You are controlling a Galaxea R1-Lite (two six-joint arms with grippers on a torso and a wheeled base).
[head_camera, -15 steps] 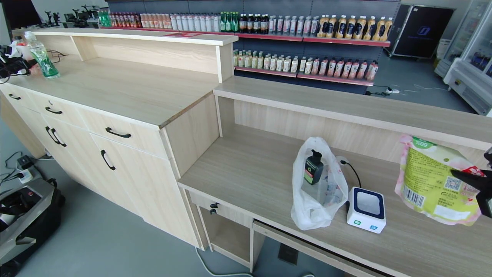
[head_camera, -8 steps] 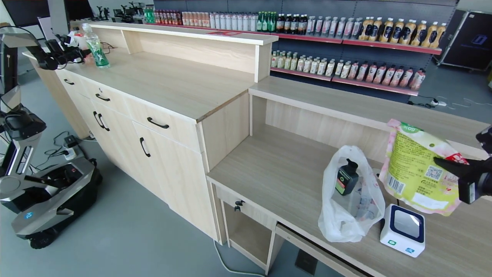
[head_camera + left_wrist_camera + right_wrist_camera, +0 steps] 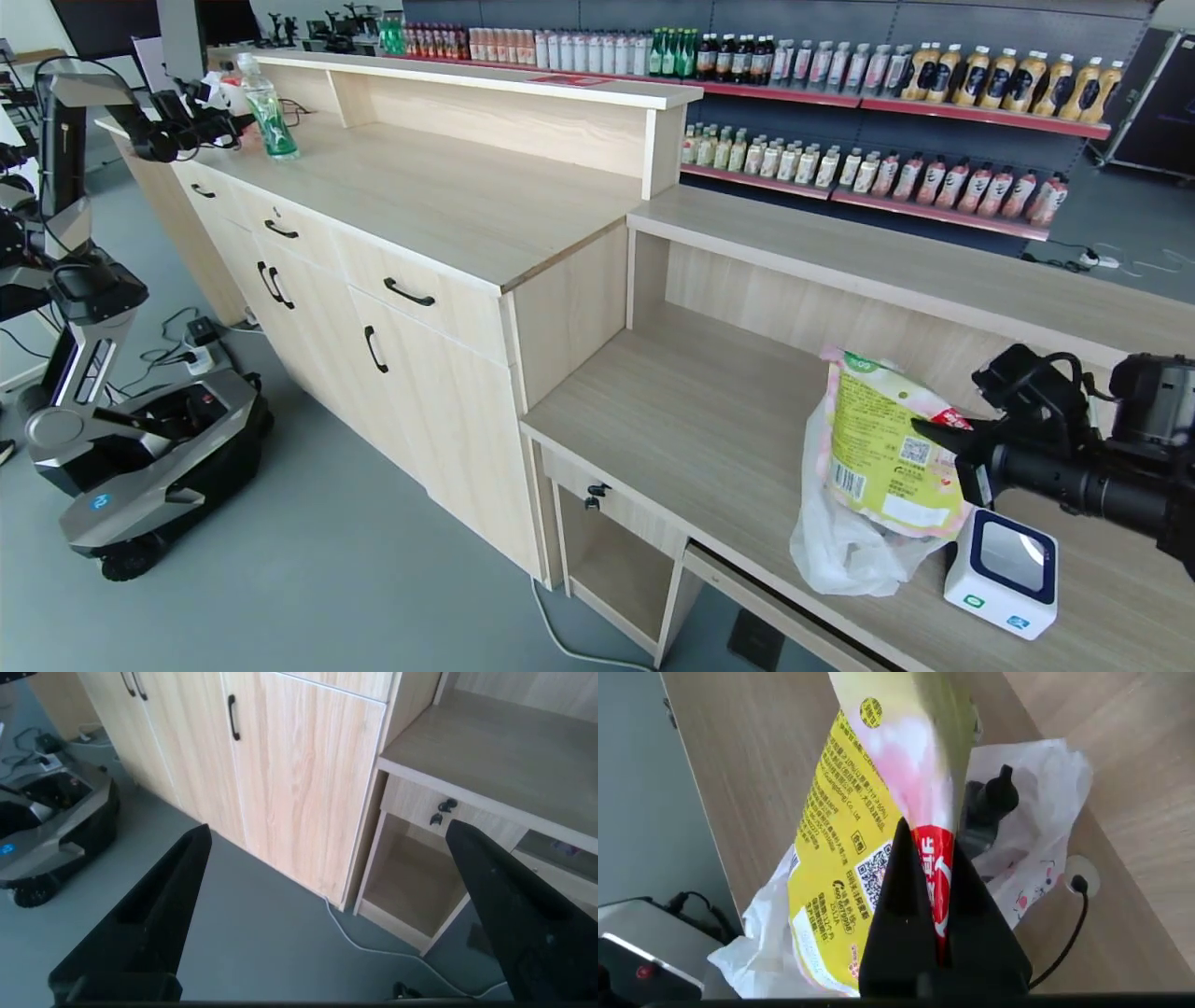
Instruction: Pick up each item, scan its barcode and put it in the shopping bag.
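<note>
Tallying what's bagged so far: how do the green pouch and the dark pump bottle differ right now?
Hold: the pouch is pinched at its red corner by the right gripper; the pump bottle sits ungripped inside the shopping bag. Look: the pouch is flat, yellow-green and pink; the pump bottle is dark with a pump head. Both are at the bag; whether the pouch's lower end is inside yet, I cannot tell.

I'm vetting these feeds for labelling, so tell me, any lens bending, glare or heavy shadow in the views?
Head view: wide-angle lens, the lines of the drink shelves bend slightly; the window of the scanner reflects pale light. Left wrist view: the left tool, fingers open, is featureless black. Right wrist view: the right tool, shut on the pouch, is a black shape hiding some print.
</note>
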